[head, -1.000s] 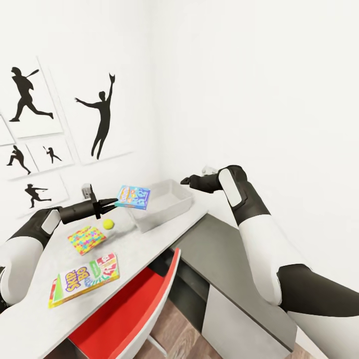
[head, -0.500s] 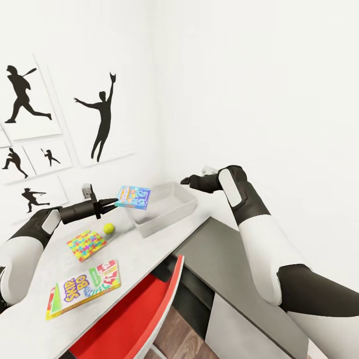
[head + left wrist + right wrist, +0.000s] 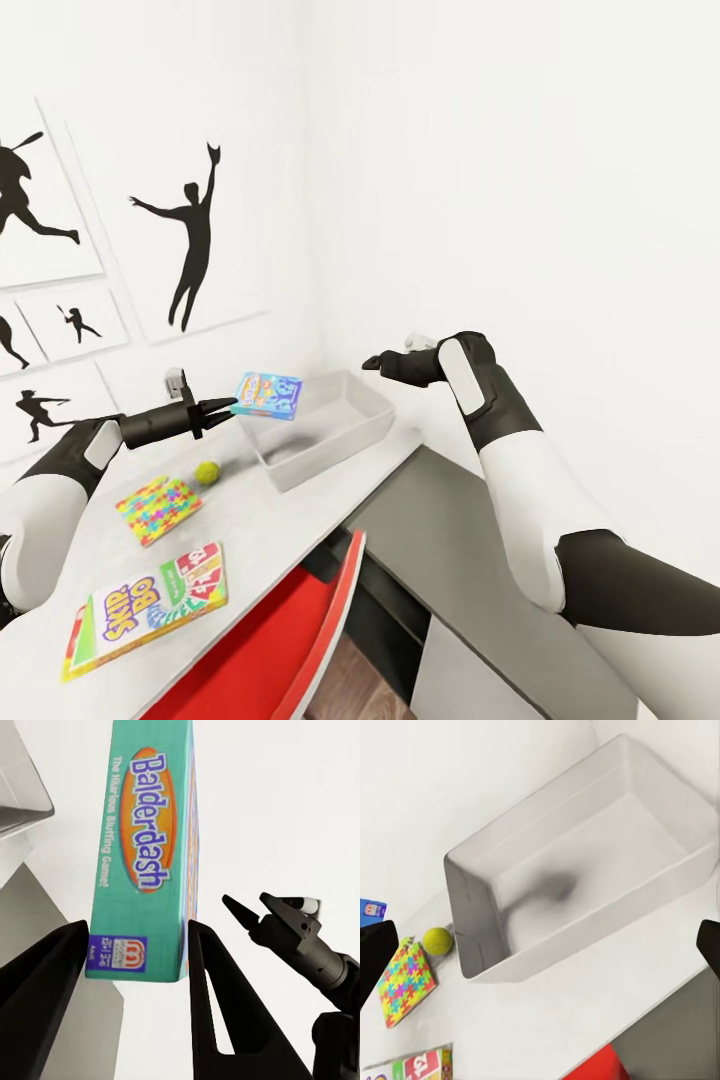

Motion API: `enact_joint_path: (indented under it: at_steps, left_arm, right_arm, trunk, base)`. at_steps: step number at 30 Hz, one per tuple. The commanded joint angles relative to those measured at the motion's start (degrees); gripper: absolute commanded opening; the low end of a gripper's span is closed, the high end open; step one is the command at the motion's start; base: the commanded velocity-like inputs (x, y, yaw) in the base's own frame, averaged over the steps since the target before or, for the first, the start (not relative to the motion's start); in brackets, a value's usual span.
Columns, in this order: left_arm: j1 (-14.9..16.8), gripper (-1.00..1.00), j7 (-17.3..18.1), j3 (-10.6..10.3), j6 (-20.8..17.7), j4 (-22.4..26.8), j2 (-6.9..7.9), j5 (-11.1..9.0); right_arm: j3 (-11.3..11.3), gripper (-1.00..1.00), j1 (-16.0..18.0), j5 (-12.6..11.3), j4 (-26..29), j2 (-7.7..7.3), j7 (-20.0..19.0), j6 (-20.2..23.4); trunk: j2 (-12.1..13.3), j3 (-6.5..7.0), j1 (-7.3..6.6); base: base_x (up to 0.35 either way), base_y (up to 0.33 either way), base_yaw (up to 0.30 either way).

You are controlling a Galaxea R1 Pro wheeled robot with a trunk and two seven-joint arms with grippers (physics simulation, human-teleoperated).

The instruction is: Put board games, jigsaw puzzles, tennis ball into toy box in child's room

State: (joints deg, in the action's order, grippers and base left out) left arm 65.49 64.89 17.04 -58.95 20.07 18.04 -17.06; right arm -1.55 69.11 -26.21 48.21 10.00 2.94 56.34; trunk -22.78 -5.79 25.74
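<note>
My left gripper (image 3: 228, 406) fingers clamp the blue board game (image 3: 268, 394) above the toy box (image 3: 330, 432) rim; my right gripper (image 3: 372, 361) fingers are open and hold nothing.

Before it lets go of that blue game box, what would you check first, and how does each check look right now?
1. Left tool shut on the blue Balderdash game box: ok.
2. Game box over the light grey toy box: its far end overhangs the rim; fully over, cannot tell.
3. Toy box empty inside: ok.
4. Right tool apart from the game box: ok.
5. Small yellow-green tennis ball on the grey table, outside the toy box: ok.
</note>
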Motion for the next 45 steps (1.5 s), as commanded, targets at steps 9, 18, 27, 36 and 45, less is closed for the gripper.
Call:
enact_joint_path:
  at_steps: [9, 18, 27, 36, 45]
  left_arm:
    - [0.1, -1.0, 0.2, 0.3, -0.3, 0.0, -0.01, 0.0]
    - [0.1, -1.0, 0.2, 0.3, -0.3, 0.0, -0.01, 0.1]
    - [0.1, -1.0, 0.2, 0.2, -0.2, 0.0, -0.04, 0.1]
    - [0.1, -1.0, 0.2, 0.2, -0.2, 0.0, -0.08, 0.1]
    - [0.1, -1.0, 0.2, 0.3, -0.2, 0.0, -0.11, 0.0]
  right_arm:
    - [0.0, 1.0, 0.0, -0.3, 0.0, 0.0, 0.3, 0.1]
    - [0.0, 1.0, 0.0, -0.3, 0.0, 0.0, 0.3, 0.1]
    - [-0.1, 1.0, -0.1, -0.4, 0.0, 0.0, 0.3, -0.7]
    - [-0.1, 1.0, -0.1, -0.4, 0.0, 0.0, 0.3, -0.8]
    - [-0.1, 1.0, -0.1, -0.4, 0.0, 0.0, 0.3, -0.8]
  trunk:
    - [-0.1, -0.13, 0.05]
    - [-0.1, -0.13, 0.05]
    - [-0.1, -0.13, 0.05]
    - [-0.1, -0.13, 0.05]
    - [-0.1, -0.13, 0.05]
  base:
    - [0.109, -0.014, 0.0]
    - [0.101, 0.032, 0.0]
    - [0.055, 0.018, 0.0]
    - [0.052, -0.019, 0.0]
    - [0.041, -0.048, 0.0]
